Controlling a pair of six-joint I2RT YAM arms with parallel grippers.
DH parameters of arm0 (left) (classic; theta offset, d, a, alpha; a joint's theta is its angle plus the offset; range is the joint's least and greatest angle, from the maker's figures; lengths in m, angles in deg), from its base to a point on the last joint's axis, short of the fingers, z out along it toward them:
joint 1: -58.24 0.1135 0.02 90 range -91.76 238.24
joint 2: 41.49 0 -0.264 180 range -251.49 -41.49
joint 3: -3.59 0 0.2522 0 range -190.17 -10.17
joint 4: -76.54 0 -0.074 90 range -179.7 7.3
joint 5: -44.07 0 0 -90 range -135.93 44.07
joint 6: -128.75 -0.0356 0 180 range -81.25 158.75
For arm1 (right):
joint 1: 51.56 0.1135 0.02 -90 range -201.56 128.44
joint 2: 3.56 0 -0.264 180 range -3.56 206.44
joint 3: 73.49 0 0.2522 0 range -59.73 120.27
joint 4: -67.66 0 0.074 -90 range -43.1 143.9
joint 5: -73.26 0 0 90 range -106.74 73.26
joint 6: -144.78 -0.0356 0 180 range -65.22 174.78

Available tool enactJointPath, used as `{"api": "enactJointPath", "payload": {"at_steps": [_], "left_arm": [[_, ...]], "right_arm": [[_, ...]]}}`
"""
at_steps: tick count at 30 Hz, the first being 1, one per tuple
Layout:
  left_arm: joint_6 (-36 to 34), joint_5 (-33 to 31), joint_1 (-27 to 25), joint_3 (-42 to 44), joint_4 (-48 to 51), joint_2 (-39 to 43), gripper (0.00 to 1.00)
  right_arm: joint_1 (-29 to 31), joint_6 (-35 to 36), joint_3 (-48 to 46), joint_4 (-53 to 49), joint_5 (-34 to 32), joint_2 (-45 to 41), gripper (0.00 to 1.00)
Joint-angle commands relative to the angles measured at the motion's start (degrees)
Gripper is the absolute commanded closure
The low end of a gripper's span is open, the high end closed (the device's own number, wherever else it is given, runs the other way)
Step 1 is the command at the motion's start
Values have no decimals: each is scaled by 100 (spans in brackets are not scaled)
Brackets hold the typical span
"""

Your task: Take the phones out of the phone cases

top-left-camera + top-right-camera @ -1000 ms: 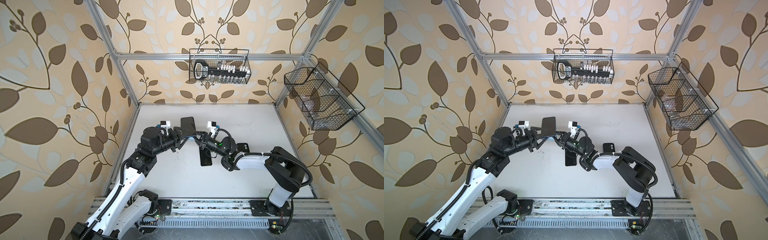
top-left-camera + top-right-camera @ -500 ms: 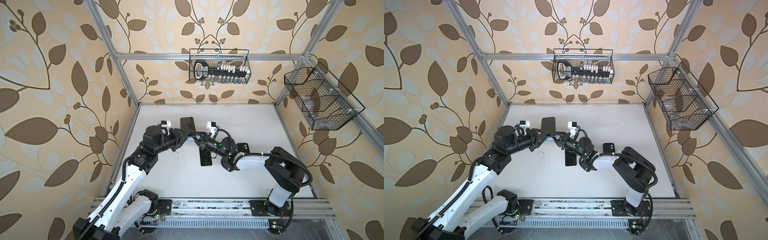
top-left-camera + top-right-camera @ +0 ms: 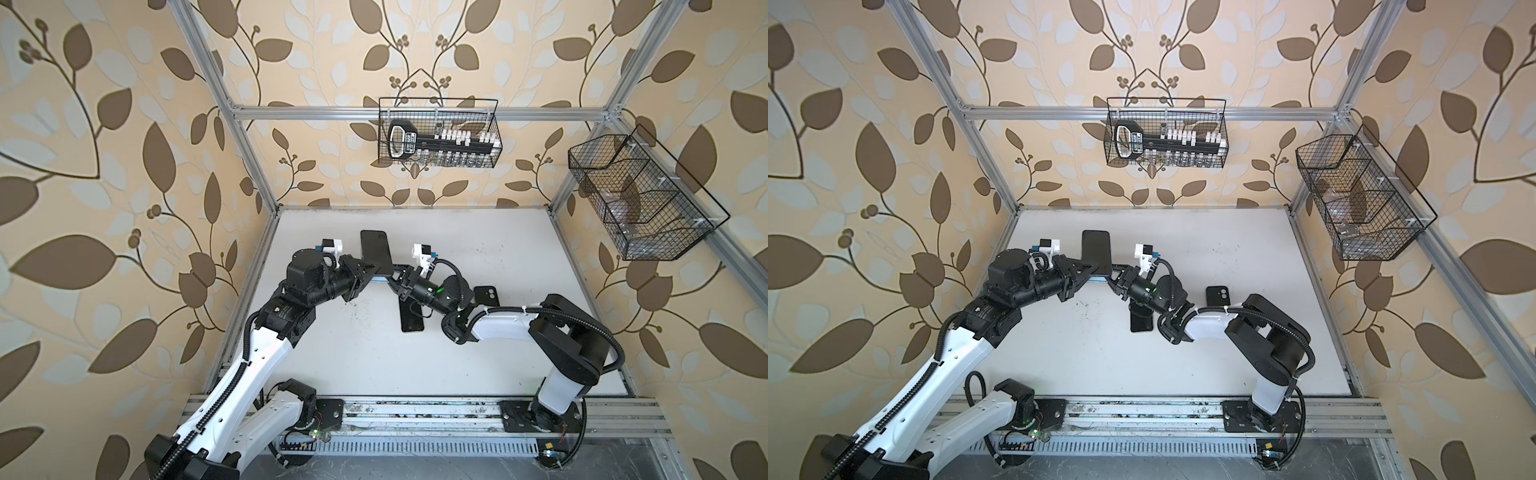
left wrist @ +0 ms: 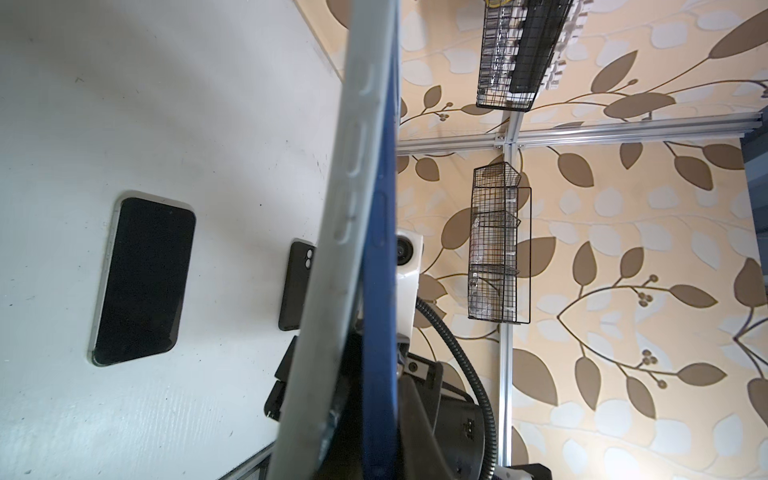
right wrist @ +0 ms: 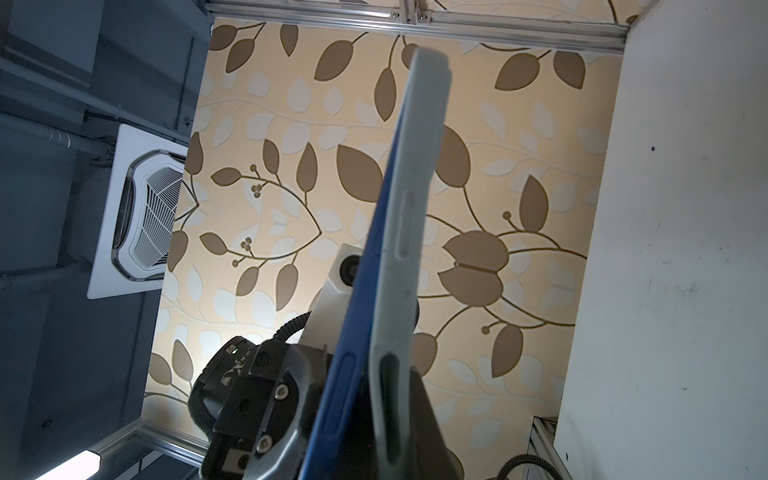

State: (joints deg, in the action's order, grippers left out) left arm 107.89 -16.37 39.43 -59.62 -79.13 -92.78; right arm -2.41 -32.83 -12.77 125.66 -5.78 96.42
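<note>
Two grippers meet above a white table at one short end of a cased phone. It is held aloft just beyond a spare phone that lies flat on the table, on the spare's far side and slightly toward the left gripper's side. The left gripper and the right gripper come in from opposite flanks. Both are clamped tight, each seemingly pinching across the thickness of the phone and its phone case together, though which layer each pad bears on cannot be told.

From both pincers the handset stretches straight away, its long axis roughly parallel to the spare phone's. Its dark screen faces up and its free end points away from the spare. Neither arm is nearer, since the tips sit just beside each other at the same end.

Wrist views show the pair edge-on: the blue phone beside the grey phone case, apparently parted at the gripped end and closing together at the far one. Judging from that wedge, extraction is begun but unfinished. The next move likely hinges on one pincer keeping the phone case while the other draws the phone off along that axis. A black case rests on the right gripper's side of the spare phone.
</note>
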Motion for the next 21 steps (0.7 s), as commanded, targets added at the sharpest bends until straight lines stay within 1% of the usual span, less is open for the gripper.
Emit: {"api": "enactJointPath", "payload": {"at_steps": [1, 4, 13, 21], "left_arm": [[-208, -293, 26, -196, -57, -22, 94], [-208, -302, 26, -214, -55, -13, 100], [13, -293, 26, -398, -198, 29, 100], [480, -153, 26, -474, -590, 137, 100]], "right_arm": [[78, -107, -18, 663, 131, -7, 100], [99, -98, -38, 663, 126, 6, 100], [119, 99, -159, 550, 108, 47, 100], [116, 319, -270, 417, 73, 176, 100]]}}
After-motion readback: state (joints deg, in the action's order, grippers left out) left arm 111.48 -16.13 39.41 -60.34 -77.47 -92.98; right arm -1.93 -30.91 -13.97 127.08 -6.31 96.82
